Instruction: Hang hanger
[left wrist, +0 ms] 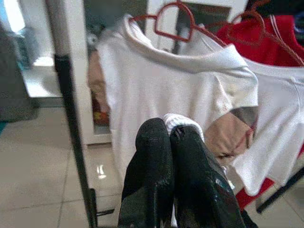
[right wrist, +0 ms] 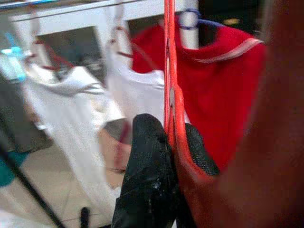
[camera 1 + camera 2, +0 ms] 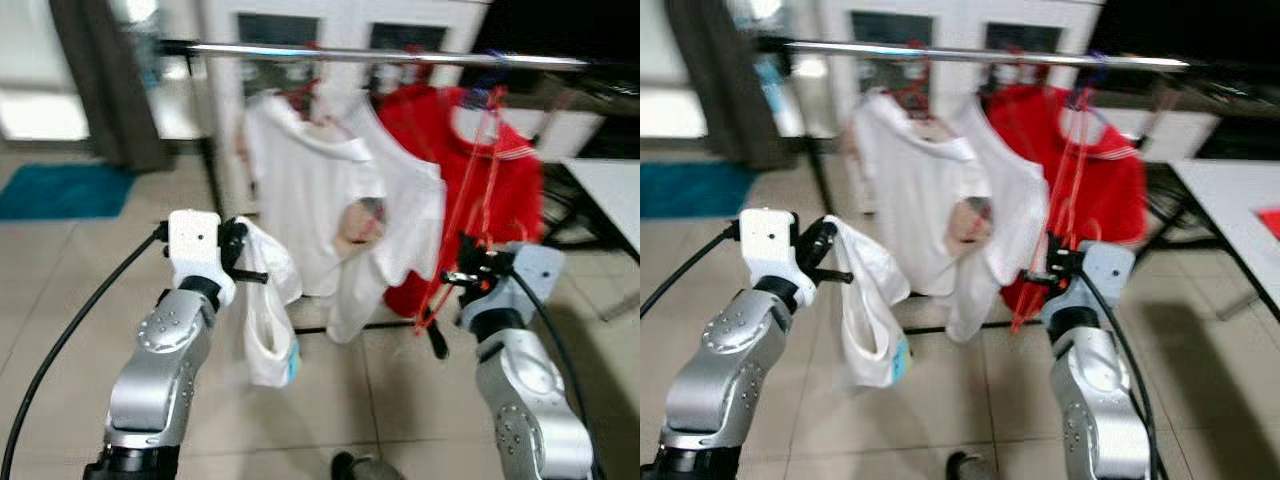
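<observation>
A thin red hanger (image 3: 470,200) rises from my right gripper (image 3: 455,275), which is shut on its lower part; its top reaches up near the silver rail (image 3: 380,55). In the right wrist view the hanger (image 2: 170,71) runs between the closed fingers (image 2: 147,156). My left gripper (image 3: 250,262) is shut on a white garment (image 3: 268,330) that droops below it. On the rail hang white shirts (image 3: 320,200) on red hangers (image 1: 173,21) and a red shirt (image 3: 510,190).
The rack's black upright post (image 1: 71,118) stands at the left of the clothes. A white table (image 3: 610,195) is at the right, a teal mat (image 3: 60,190) lies on the tiled floor at the left, and a white cabinet (image 3: 300,20) stands behind the rack.
</observation>
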`<state>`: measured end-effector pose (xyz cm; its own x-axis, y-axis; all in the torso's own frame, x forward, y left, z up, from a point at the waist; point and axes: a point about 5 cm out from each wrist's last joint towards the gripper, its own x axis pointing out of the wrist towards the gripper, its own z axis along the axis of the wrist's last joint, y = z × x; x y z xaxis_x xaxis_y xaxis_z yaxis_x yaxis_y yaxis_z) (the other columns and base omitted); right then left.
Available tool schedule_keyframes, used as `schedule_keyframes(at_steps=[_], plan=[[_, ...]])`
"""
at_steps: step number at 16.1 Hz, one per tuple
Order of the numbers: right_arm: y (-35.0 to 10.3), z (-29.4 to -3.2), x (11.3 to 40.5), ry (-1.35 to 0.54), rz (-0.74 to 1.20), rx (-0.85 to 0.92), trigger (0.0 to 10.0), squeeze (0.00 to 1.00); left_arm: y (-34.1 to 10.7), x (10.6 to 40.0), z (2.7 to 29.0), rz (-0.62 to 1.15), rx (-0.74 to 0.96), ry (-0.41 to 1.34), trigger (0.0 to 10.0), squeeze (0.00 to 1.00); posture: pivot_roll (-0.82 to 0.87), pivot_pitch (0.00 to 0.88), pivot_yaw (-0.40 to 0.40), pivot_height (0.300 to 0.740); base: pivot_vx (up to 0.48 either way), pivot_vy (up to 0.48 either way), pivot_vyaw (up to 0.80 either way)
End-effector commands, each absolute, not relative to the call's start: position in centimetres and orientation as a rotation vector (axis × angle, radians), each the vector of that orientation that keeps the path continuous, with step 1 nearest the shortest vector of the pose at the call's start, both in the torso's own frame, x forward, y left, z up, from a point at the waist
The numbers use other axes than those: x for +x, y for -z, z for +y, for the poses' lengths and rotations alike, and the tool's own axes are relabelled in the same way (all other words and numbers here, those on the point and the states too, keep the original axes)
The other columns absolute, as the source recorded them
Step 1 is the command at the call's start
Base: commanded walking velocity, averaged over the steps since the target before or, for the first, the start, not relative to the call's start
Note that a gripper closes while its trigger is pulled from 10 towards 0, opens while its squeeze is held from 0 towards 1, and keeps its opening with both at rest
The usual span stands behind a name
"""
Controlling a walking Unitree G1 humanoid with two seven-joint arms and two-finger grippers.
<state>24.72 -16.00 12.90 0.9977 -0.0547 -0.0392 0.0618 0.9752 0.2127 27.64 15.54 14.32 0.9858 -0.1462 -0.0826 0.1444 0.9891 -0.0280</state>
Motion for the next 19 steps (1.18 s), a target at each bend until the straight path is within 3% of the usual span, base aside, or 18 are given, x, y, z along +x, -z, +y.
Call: schedule_keyframes(at_steps=[1,3,10,12,19], plan=[[-12.84,-16.87,24.83,0.085,0.045,0.227,10.0,0.00,-14.90,27.95,14.99,0.076,-0.033,0.182,10.0,0.00,0.03,0.000,-0.031,0.740,0.000,0.000,-0.80],[-13.05,-16.85,24.90,0.058,0.050,0.237,10.0,0.00,-14.82,28.41,15.65,0.085,0.014,0.113,10.0,0.00,0.03,0.000,-0.030,0.740,0.000,0.000,-0.80],[-12.62,-16.90,24.32,0.092,0.128,0.243,10.0,0.00,-14.48,28.29,15.27,0.163,0.092,0.239,10.0,0.00,0.02,0.000,-0.029,0.740,0.000,0.000,-0.69],[-12.50,-16.86,24.24,0.093,0.137,0.252,10.0,0.00,-14.52,28.31,15.36,0.174,0.072,0.237,10.0,0.00,0.01,0.000,-0.024,0.740,0.000,0.000,0.00],[-12.78,-16.78,24.63,0.082,0.153,0.245,10.0,0.00,-15.17,28.74,15.30,0.119,0.008,0.263,10.0,0.00,0.01,0.000,-0.038,0.740,0.000,0.000,-0.79]])
